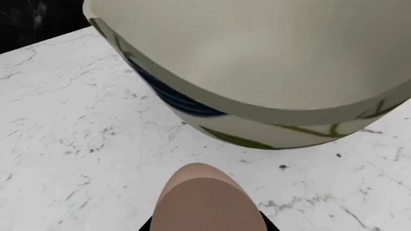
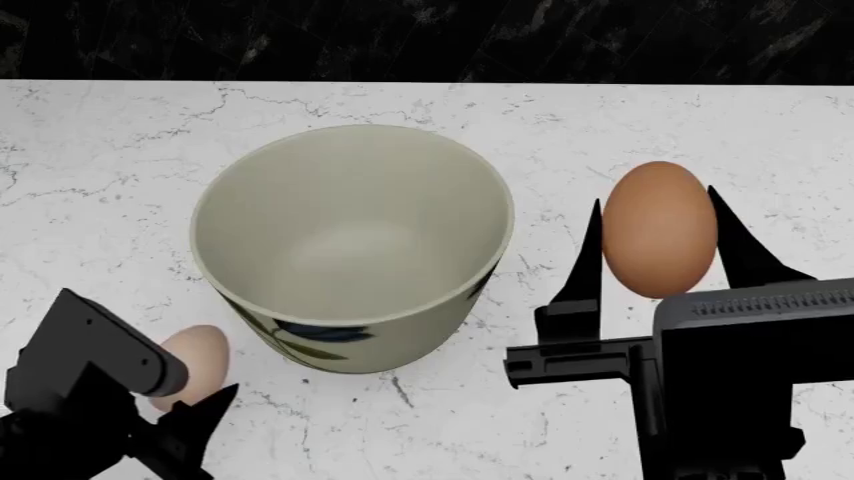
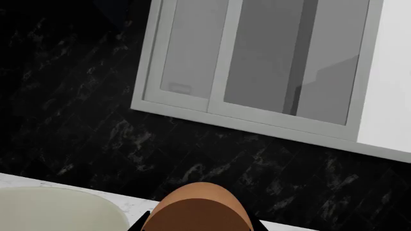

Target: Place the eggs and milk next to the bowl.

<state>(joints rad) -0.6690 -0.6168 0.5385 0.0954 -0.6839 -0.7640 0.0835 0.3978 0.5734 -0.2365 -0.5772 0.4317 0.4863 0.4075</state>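
My right pincer (image 2: 658,232) holds the darker orange-brown egg (image 2: 659,229) between its two black prongs, lifted clear of the white marbled worktop (image 2: 107,160) to the right of the bowl (image 2: 352,240). My left pincer (image 2: 167,400) has the pale pinkish-beige egg (image 2: 191,365) in its grasp, low at the bowl's left foot and far from the wall. From the left wrist view I cannot tell whether that egg (image 1: 204,199) already rests on the stone. No milk carton shows in any view.

As I judge it, the step in hand is setting both eggs down beside the bowl. To do it well I should lower the brown egg straight down until it touches the stone, just beside the bowl's right flank but not against it, and only then ease the prongs apart slowly. An egg is a smooth oval with no flat side, so it will roll if I release it high or with a sideways nudge.

The bowl is deep, cream and glossy, plain inside, with dark blue and olive leaf strokes outside. The worktop is hard, grey-veined marble, offering little grip. Behind it runs a black marbled wall (image 3: 77,110).
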